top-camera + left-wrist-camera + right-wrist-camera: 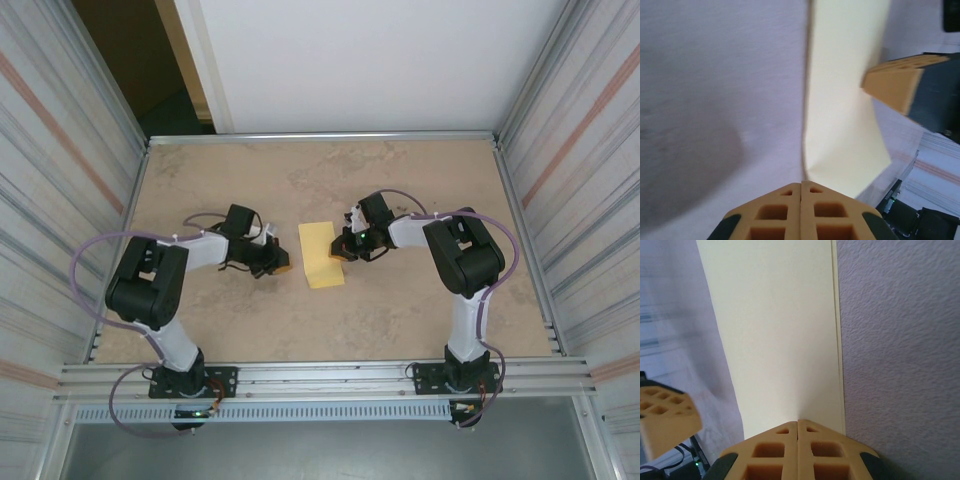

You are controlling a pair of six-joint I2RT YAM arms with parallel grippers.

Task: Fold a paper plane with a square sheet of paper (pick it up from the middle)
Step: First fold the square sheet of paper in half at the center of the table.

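Pale-yellow thin paper sheet (320,254), folded into a rectangle, lies between 2 fully closed grippers. The left gripper (283,268) tips are a short gap away from one edge, the right gripper (343,255) tips touch the opposite edge, and neither clearly pinches it.

- The sheet (320,255) is seen in plain pale yellow, unmarked.
- The table (400,310) is coloured mottled beige, clouded with darker patches.
- The left gripper (801,183) and right gripper (798,421) are faced in orange-yellow, patterned with square hollows and edged in black.
- The arms (160,285) are finished in black and white, and their cables (85,260) in lilac.
- The walls (60,150) are ribbed grey-white, crossed by a reddish stripe.
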